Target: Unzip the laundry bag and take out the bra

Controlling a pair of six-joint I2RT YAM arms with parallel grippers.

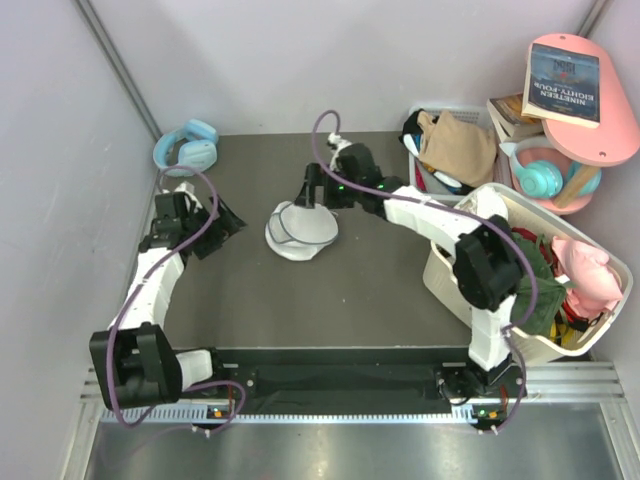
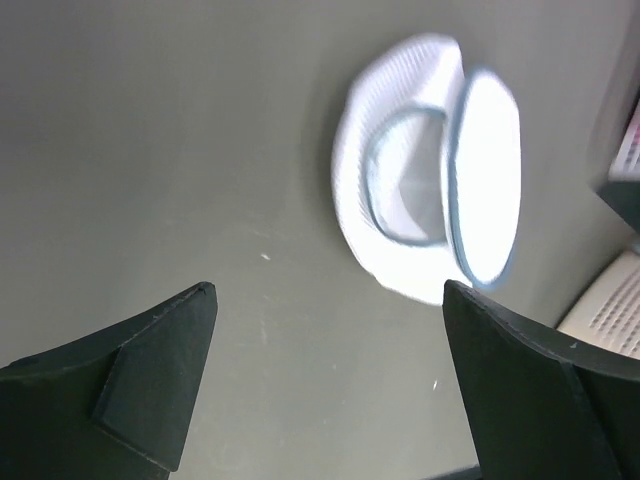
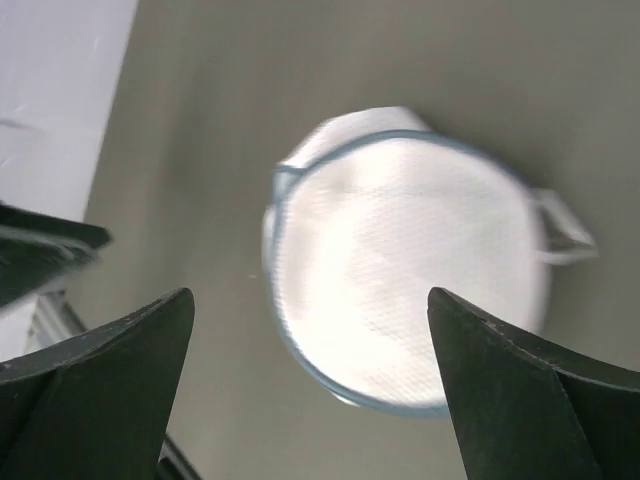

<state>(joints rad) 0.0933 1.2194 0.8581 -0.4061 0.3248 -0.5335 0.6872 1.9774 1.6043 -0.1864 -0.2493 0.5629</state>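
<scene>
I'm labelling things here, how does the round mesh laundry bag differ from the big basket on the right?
The laundry bag is small, round and flattish; the basket is far larger and deep. The laundry bag lies on the dark table; the basket stands at the right, heaped with clothes. Both are white.

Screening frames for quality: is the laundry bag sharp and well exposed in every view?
Top external: the laundry bag is sharp and evenly lit. Left wrist: it is blurred, one half blown out to plain white. Right wrist: soft focus, rim smeared, glare leaving the mesh weave only faint.
</scene>
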